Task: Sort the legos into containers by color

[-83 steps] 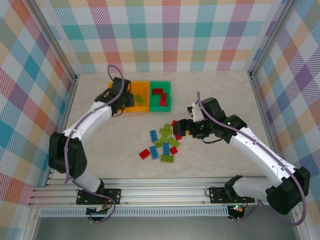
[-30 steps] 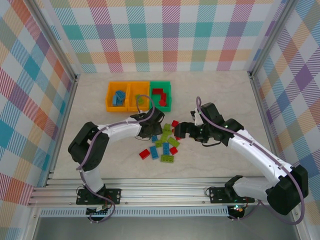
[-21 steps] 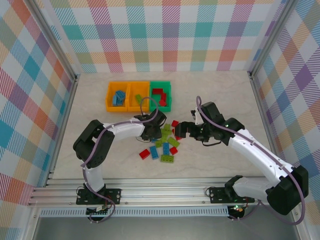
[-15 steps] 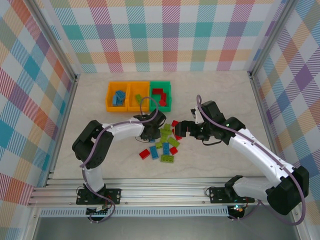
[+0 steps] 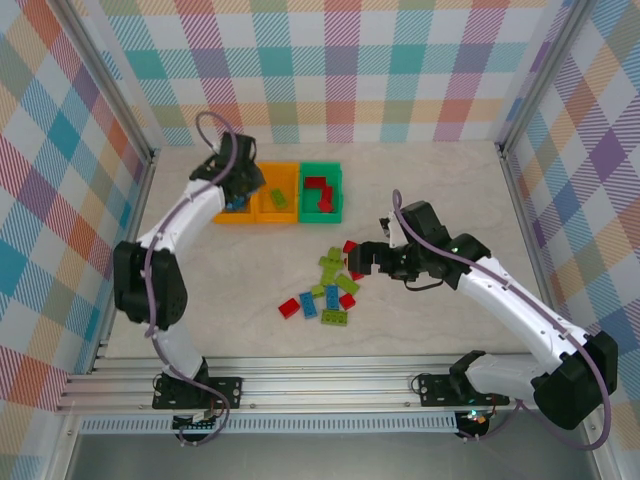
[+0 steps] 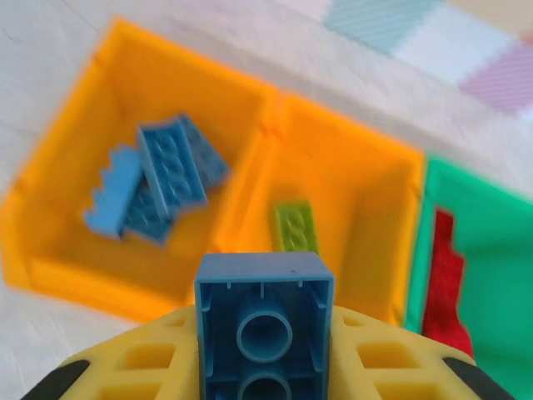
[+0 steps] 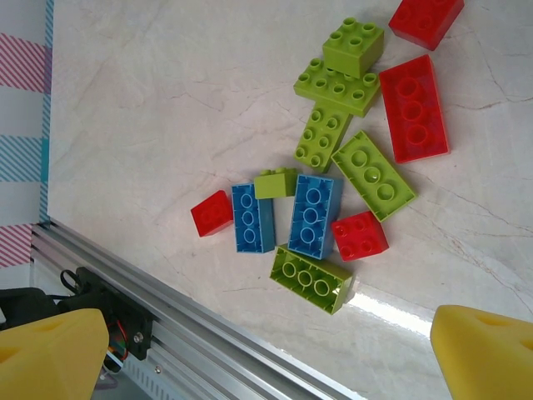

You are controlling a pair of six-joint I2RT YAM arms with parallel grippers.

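The table (image 5: 450,180) bears everything. The left arm (image 5: 175,225) stretches up to the bins (image 5: 277,217), a joined row of two orange and one green at the back. The right arm (image 5: 510,300) bends in well in front of the bins and to their right.

From the top view, the left gripper (image 5: 238,186) hangs over the leftmost orange bin and hides part of it; its jaws cannot be read there. The left wrist view gives them plainly. The yellow fingers (image 6: 141,371) are clamped on a blue brick (image 6: 265,317), its hollow underside to the camera, at the orange end of the bins. That view also shows the contents up close: blue bricks (image 6: 171,171) piled in the left bin, one lime brick (image 6: 294,227) in the middle bin and red bricks (image 6: 441,279) in the green one.

The right gripper (image 5: 362,258) sits in front of the green bin and a little to its right. The loose legos (image 5: 325,288) lie farther in front of that bin, well apart from it. The right wrist view shows the jaws spread wide with nothing between them. It also lets the pile be counted: six lime, four red and two blue, close together, several touching.
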